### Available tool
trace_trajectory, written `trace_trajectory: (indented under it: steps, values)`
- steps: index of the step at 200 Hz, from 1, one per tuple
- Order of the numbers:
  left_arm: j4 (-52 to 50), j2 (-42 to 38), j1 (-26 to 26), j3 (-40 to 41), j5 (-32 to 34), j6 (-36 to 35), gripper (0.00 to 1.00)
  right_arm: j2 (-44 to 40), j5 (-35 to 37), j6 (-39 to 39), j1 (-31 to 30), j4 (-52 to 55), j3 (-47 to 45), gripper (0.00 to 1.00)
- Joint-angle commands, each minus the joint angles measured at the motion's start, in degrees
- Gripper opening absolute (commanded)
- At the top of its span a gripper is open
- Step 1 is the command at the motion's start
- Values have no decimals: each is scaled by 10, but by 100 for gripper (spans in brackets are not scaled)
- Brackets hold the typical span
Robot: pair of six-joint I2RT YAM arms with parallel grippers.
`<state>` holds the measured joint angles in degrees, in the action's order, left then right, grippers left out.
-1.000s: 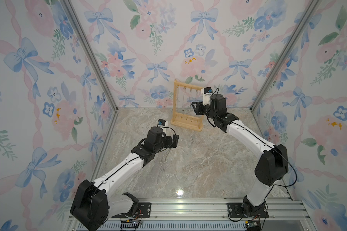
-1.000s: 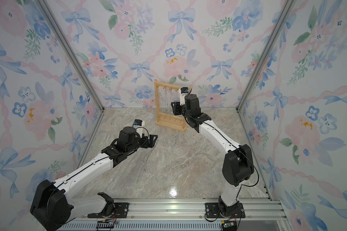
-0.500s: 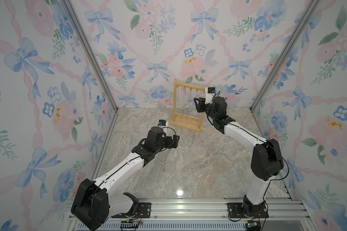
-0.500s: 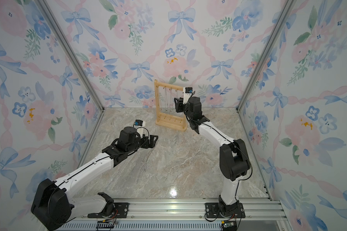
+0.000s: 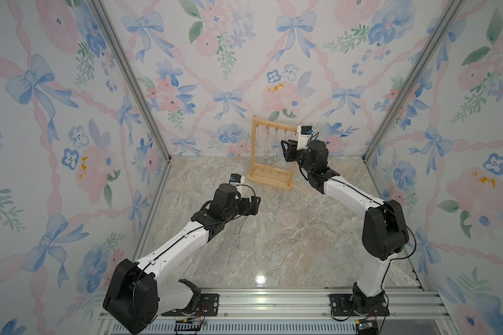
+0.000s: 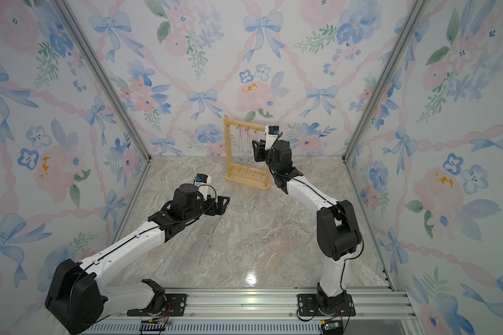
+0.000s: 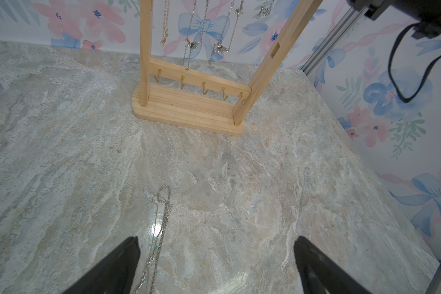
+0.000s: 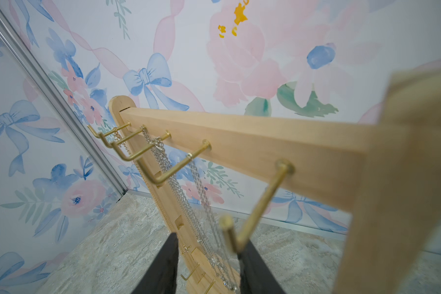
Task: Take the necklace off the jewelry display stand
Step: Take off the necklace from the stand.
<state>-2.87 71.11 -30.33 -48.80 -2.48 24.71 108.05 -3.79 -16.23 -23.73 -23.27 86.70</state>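
Starting on the left: the left gripper [image 5: 254,204] hangs above the marble table [image 5: 288,246] with its jaws spread as wide as they go, nothing in them. One silver necklace [image 5: 238,235] is already off the rack and lies stretched out flat on the table right below that gripper. In the left wrist view the chain [image 7: 161,216] runs out from between the fingers [image 7: 127,259], close to one of them, with its looped end pointing toward the stand and well apart from it.

Further right, near the back wall, the jewelry display stand [image 5: 253,145] is upright. A few necklaces on the stand [image 7: 191,45] hang from the hooks on the top bar [image 8: 265,147], silver ones plus a gold one at the far end.

Then the right gripper [image 5: 286,149] is up high, right at the stand's near post, just under the top bar. From its wrist cam the jaws are only partly open, a narrow gap, with the silver chains [image 8: 178,193] hanging between the fingertips. I can't see them pinching any chain. The hook nearest that gripper [image 8: 260,203] is bare.
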Motion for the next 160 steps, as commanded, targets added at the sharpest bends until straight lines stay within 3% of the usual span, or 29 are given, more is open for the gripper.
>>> trace_trajectory:
  steps: [1, 160]
  values:
    - [0, 11, 3, 5, -9, 9, 98, 21, 7, 8, 4, -17, 28, 40]
    - [0, 20, 2, 4, -13, 10, 98, 35, -41, -52, 19, -59, 35, 23]
